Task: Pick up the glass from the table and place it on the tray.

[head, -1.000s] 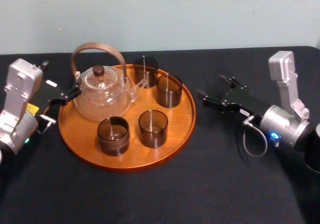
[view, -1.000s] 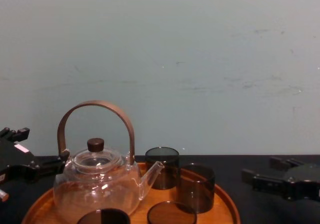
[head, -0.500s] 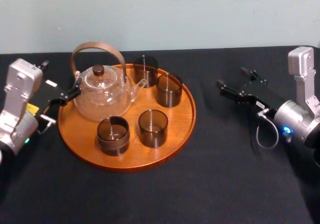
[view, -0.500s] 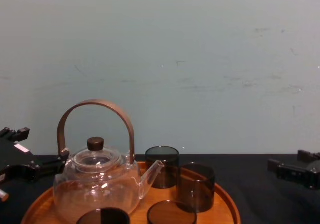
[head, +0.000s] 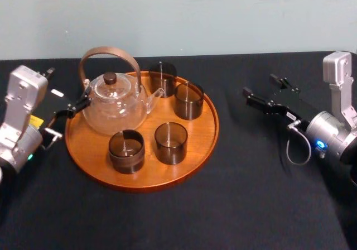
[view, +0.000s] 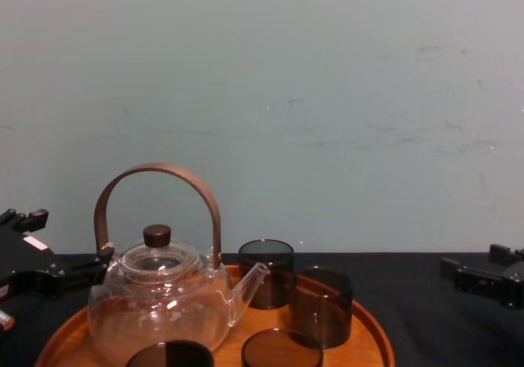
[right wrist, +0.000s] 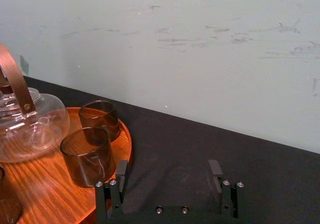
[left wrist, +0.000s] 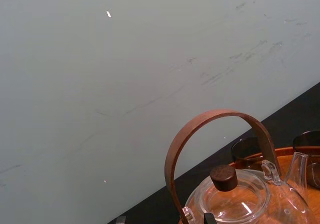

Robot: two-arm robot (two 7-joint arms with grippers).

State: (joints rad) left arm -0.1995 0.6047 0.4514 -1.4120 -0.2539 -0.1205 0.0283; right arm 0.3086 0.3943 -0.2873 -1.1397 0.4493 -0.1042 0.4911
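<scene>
A large round orange-brown tray (head: 198,141) is seen on the black counter (head: 251,194), left of the counter's middle and nearer its far edge. 4 dark smoked glasses (head: 188,100) are standing upright on the tray, none touching another: 2 are set along the tray's far rim, beside the spout of a clear teapot (head: 114,107), and 2 are set nearer the tray's front rim. The teapot (with a brown arched handle and a dark lid knob) is placed on the left half of the tray. The right gripper (head: 260,85) is held above bare counter, a short way to the right of the tray, and is pointed toward the tray. In the right wrist view its jaws are seen spread wide, with nothing but black cloth between them. The left gripper (head: 70,84) is positioned at the tray's left rim, with 1 finger just beside the foot of the teapot's handle; whether contact is made cannot be told. Its jaws also appear parted, and nothing is gripped.
</scene>
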